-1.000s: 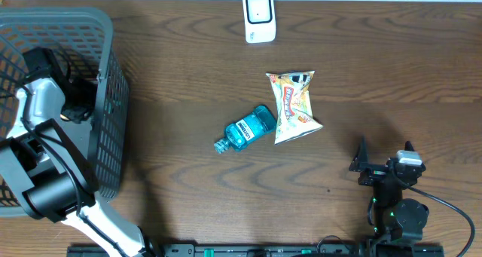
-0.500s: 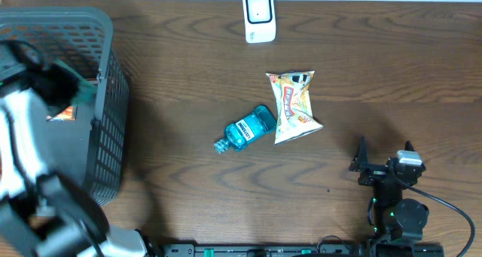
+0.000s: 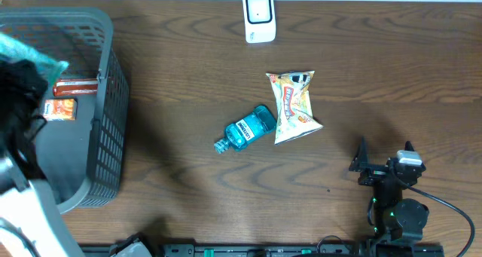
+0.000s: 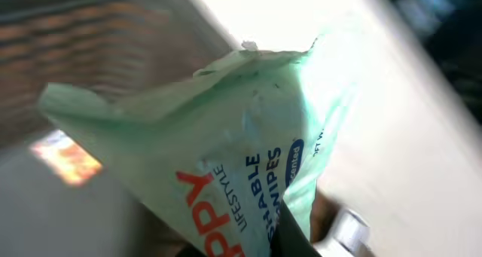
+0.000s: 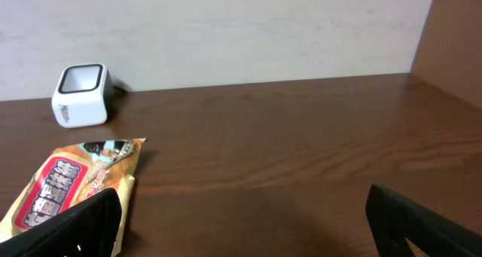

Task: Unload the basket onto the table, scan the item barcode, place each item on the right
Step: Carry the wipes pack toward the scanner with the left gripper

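Note:
A pale green pack of wipes (image 4: 226, 144) with red and blue lettering fills the left wrist view, and my left gripper (image 4: 260, 246) is shut on its lower end; one dark finger (image 4: 292, 238) shows against it. From overhead the pack (image 3: 34, 57) hangs above the grey basket (image 3: 105, 129) at the far left, with the arm blurred. The white barcode scanner (image 3: 258, 17) stands at the table's far edge, also in the right wrist view (image 5: 80, 96). My right gripper (image 3: 384, 165) rests open near the front right, nothing between its fingers (image 5: 83, 227).
A snack bag (image 3: 294, 105) and a blue bottle (image 3: 245, 129) lie mid-table; the snack bag (image 5: 68, 183) sits just ahead-left of the right gripper. Orange-red packets (image 3: 60, 108) remain in the basket. A wall runs behind the scanner.
My left arm has risen out of the basket with the green wipes pack and shifted to the left edge of the overhead view. The right arm has not moved.

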Motion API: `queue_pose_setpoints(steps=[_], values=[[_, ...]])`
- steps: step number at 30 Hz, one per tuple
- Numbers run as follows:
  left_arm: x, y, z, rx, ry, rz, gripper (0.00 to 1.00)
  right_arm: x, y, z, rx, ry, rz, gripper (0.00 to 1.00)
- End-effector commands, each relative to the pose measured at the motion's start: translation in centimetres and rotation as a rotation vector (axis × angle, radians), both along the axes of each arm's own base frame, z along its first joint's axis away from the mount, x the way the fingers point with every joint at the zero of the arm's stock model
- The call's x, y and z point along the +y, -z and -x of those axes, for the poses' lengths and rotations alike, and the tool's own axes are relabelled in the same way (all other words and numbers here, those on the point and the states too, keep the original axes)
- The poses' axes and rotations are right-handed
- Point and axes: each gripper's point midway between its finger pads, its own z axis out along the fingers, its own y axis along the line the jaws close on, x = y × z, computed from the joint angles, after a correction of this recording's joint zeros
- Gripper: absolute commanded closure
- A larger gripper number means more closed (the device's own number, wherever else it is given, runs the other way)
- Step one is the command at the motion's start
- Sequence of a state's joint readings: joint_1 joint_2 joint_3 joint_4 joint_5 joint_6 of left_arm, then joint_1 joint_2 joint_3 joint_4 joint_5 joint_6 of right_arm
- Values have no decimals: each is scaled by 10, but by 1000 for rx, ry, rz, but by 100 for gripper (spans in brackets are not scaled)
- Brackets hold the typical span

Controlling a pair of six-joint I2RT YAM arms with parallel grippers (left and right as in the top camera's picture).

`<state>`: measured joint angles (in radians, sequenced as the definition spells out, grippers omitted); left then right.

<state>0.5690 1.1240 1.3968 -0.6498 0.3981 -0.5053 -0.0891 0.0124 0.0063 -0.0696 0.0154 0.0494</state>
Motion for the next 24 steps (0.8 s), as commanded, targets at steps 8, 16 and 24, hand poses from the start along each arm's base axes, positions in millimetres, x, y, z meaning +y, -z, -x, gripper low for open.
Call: queue_pose_setpoints(steps=[8, 16, 24], values=[[-174, -34, 3, -119, 607, 11, 93, 1, 0, 0, -1, 0, -13, 1], [-303, 24, -1, 29, 1057, -35, 93, 1, 0, 0, -1, 0, -13, 1], [-405, 141, 1, 371, 1303, 19, 93, 1, 0, 0, -1, 0, -13, 1]])
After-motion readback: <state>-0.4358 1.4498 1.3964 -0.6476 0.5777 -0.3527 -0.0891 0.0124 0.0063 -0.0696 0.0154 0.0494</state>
